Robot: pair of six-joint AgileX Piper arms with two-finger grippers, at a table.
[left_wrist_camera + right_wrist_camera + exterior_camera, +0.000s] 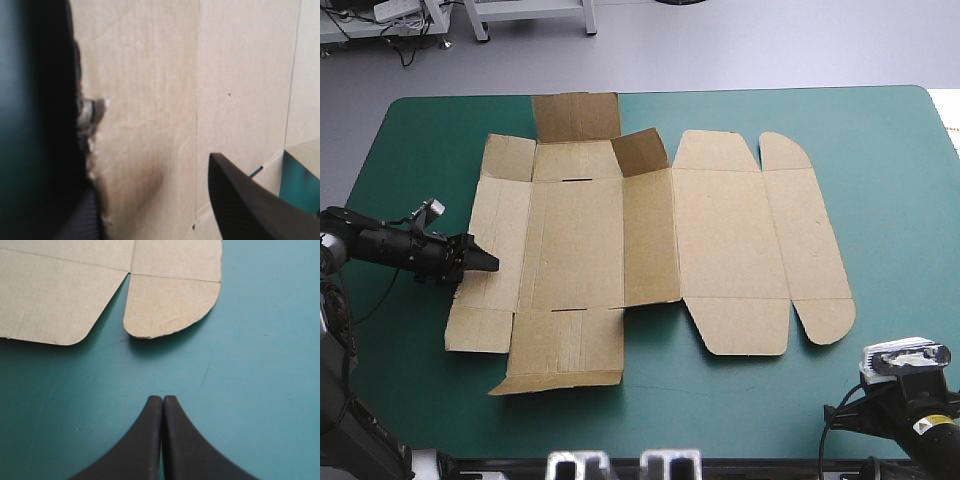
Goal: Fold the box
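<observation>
High view: brown box [650,240] lies flat mid-table on teal-green cover [880,150]; left gripper [488,264] at its left edge.
Left wrist view: black fingers [250,200] spread, board between them.
Right wrist view: right gripper [163,397] pressed together over the cover, near a rounded flap [170,305].

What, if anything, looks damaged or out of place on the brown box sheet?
The box lies mostly flat, but two flaps on its far side stand up. In the left wrist view, the board's edge beside the left gripper looks frayed and ragged rather than cleanly cut. Nothing else stands out.
</observation>
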